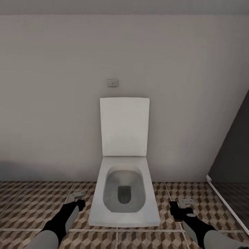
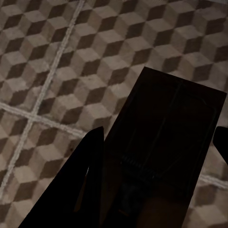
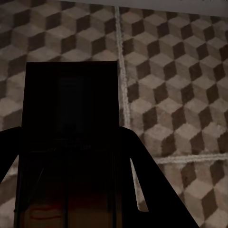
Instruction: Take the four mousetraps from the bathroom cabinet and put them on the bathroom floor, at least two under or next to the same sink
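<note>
Both sets of jaws are clenched on a mousetrap. In the left wrist view the left gripper has its dark fingers either side of a flat dark mousetrap that sticks out forward over the floor. In the right wrist view the right gripper pinches a second mousetrap the same way, its board reaching out past the fingertips.

From the head camera, the left gripper and right gripper hang low over the tiled floor, one on each side of a white toilet with its lid raised against a plain grey wall. Each gripper is near the toilet's side edge but apart from it. Open tiles lie to the outer left; on the right a dark panel with a pale bottom rail closes the space.
</note>
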### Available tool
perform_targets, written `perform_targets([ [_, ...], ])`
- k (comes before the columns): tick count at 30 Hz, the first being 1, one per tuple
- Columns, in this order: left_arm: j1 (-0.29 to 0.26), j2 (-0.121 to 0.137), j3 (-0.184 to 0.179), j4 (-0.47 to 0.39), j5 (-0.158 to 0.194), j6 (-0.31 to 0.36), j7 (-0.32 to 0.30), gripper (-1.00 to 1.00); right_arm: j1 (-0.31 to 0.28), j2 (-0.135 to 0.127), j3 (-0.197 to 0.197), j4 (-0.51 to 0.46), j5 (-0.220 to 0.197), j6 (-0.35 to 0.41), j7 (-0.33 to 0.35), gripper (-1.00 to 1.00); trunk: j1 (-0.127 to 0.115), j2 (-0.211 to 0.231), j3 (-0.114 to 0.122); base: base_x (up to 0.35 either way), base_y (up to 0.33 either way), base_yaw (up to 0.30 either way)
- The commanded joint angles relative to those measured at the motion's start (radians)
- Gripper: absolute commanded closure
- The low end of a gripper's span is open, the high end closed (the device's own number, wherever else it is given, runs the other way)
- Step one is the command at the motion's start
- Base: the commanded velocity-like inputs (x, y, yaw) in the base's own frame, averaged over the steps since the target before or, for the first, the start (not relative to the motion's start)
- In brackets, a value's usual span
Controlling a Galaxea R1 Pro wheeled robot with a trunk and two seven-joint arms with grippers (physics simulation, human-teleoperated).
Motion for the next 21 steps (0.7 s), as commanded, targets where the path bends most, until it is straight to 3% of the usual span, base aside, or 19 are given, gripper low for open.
perform_targets([
  [1,0.000,0.001,-0.001,-0.002,0.009,0.000,0.005,1.00,0.000,0.000,0.009,0.000,-0.012,-0.003,0.000,1.00,0.000,0.000,-0.001,0.000,0.000,0.000],
  [9,0.000,0.017,0.002,-0.003,0.012,-0.011,0.003,1.00,0.000,0.000,0.010,-0.002,-0.009,-0.003,0.008,1.00,0.000,0.000,-0.001,0.000,0.000,0.000],
  [14,0.000,0.034,0.002,-0.003,0.013,-0.012,-0.005,1.00,-0.003,0.000,0.010,-0.037,-0.009,-0.003,0.007,1.00,0.002,-0.002,-0.020,0.000,0.000,0.000],
  [21,0.000,0.037,0.003,-0.003,0.014,-0.014,-0.006,1.00,-0.007,-0.013,0.010,-0.057,-0.010,-0.004,0.000,1.00,0.005,-0.003,-0.047,0.000,0.000,0.000],
])
